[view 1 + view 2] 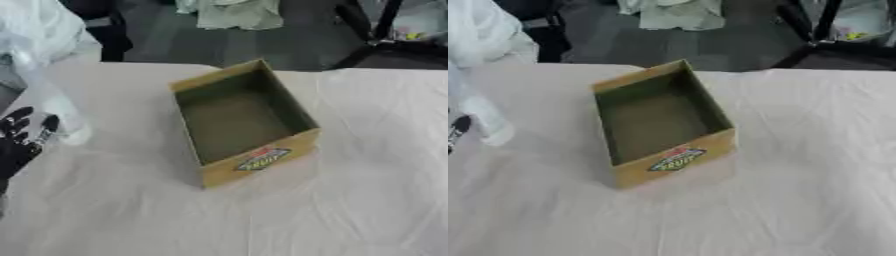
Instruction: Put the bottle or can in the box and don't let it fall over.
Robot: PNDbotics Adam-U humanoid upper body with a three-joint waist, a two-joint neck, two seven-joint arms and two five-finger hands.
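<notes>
My left hand (pixel 19 142) sits at nine o'clock, fingers spread and up, grasping nothing; the right is out of view. The box (pixel 245 120) stands open and empty mid-tabletop (pixel 367 200). I see a white bottle beside my left hand, so the placing is all ahead.

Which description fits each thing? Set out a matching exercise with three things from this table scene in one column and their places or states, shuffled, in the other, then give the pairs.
Things:
1. box
2. left hand
3. white cloth

Descriptions:
A. at the left edge, fingers straight, holding nothing
B. spread over the table, wrinkled
C. mid-table, open on top, nothing inside, a label on its near wall

Pairs: 1-C, 2-A, 3-B
</notes>
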